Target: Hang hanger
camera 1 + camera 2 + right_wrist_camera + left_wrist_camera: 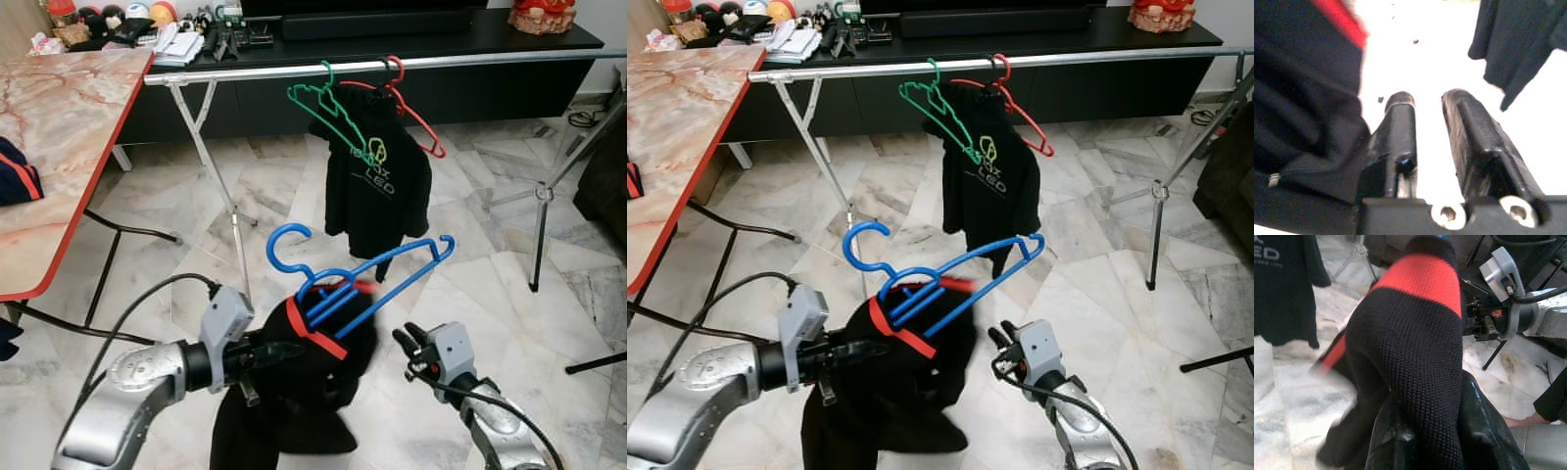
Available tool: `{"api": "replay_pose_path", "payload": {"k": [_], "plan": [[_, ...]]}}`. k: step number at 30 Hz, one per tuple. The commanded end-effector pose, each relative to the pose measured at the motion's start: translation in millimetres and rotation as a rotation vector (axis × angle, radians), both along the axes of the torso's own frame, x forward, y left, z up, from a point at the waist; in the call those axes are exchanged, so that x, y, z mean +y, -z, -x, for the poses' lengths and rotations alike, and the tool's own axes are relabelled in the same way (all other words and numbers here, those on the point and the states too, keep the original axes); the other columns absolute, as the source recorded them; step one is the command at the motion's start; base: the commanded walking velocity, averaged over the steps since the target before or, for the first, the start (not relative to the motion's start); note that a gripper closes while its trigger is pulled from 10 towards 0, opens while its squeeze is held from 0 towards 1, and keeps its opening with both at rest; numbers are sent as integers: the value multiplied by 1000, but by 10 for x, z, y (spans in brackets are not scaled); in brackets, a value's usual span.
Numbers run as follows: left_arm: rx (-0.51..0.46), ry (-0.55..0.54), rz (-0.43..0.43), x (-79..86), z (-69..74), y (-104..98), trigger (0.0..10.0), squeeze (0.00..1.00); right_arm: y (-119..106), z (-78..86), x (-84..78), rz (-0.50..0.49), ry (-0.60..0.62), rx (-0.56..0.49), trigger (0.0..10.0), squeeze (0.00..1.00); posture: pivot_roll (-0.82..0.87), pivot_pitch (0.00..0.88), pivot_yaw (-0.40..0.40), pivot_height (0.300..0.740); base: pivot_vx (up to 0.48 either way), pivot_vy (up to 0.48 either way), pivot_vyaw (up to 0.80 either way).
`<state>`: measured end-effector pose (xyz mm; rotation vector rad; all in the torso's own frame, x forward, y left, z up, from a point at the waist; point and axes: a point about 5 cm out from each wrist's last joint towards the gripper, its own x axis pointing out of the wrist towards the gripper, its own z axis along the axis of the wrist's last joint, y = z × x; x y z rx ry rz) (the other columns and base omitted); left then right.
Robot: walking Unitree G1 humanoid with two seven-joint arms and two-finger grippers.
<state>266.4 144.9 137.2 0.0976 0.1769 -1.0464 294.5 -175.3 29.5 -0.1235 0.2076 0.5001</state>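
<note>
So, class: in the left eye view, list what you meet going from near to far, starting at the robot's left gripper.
left gripper → blue hanger carrying the black garment → hanging black shirt → rail → dark cabinet.

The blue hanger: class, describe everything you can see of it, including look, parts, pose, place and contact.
The blue hanger looks like thin plastic, with an open hook at its upper left and a double bar ending in a small upturned notch at the right. It is tilted, right end higher, in mid-air below the rail. A black garment with a red band is draped over its lower end, gripped by the left gripper.
</note>
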Motion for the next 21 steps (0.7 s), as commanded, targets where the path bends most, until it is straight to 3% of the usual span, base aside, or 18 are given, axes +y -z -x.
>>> {"api": "replay_pose_path", "payload": {"k": [1,4,7,11,21], "plan": [[-26,12,2,-39,-6,-50,10000,0,24,34,11,-9,-36,24,10000,1000,-46,188,-7,740,0,0,0],[-26,9,6,-59,-12,-42,10000,0,37,60,49,-23,-96,49,10000,1000,-47,188,-6,740,0,0,0],[-28,-22,4,-77,-39,-13,10000,0,86,164,136,-56,-259,125,10000,1000,-46,187,-6,740,0,0,0],[-35,-51,-10,-73,-64,10,10000,0,110,235,139,-55,-342,173,10000,1000,-46,187,-6,740,0,0,0],[-17,-242,-199,62,-234,251,10000,0,68,427,-27,-21,-506,280,10000,1000,-54,189,-6,740,0,0,0]]}}
